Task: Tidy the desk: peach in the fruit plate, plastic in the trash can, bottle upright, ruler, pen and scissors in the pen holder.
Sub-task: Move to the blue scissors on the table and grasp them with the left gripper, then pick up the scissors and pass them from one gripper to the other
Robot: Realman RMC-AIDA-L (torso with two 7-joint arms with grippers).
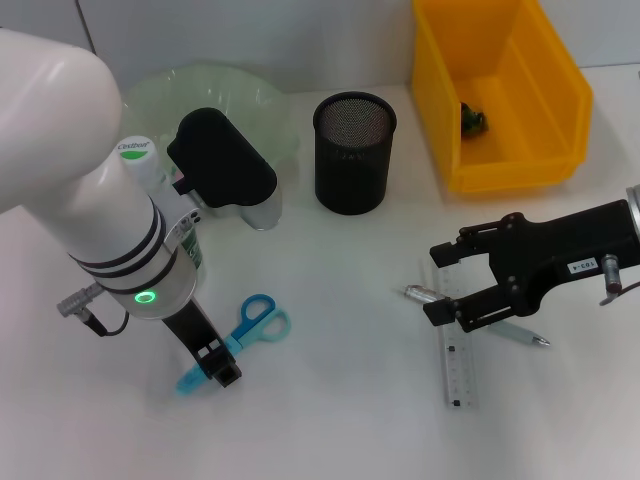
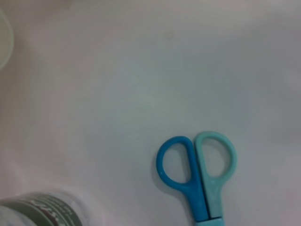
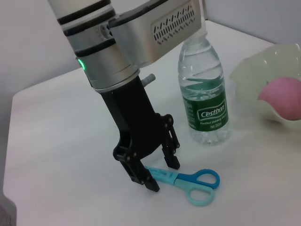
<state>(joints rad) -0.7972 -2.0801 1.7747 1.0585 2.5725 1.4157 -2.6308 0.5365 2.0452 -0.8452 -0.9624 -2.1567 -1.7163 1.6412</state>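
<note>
The blue and teal scissors (image 1: pixel 258 320) lie flat on the table, and their handles show in the left wrist view (image 2: pixel 197 172). My left gripper (image 1: pixel 216 364) is low over the blade end, open, with a finger on each side of the blades, as the right wrist view shows (image 3: pixel 157 173). My right gripper (image 1: pixel 441 282) is open just above the pen (image 1: pixel 418 295) and the clear ruler (image 1: pixel 457 362). The water bottle (image 3: pixel 204 94) stands upright. The pink peach (image 3: pixel 282 96) lies in the green fruit plate (image 1: pixel 250 95). The black mesh pen holder (image 1: pixel 354 150) stands mid-table.
A yellow bin (image 1: pixel 560 100) stands at the back right with a small dark green item (image 1: pixel 472 120) inside. The bottle (image 1: pixel 145 165) stands close behind my left arm, next to the plate.
</note>
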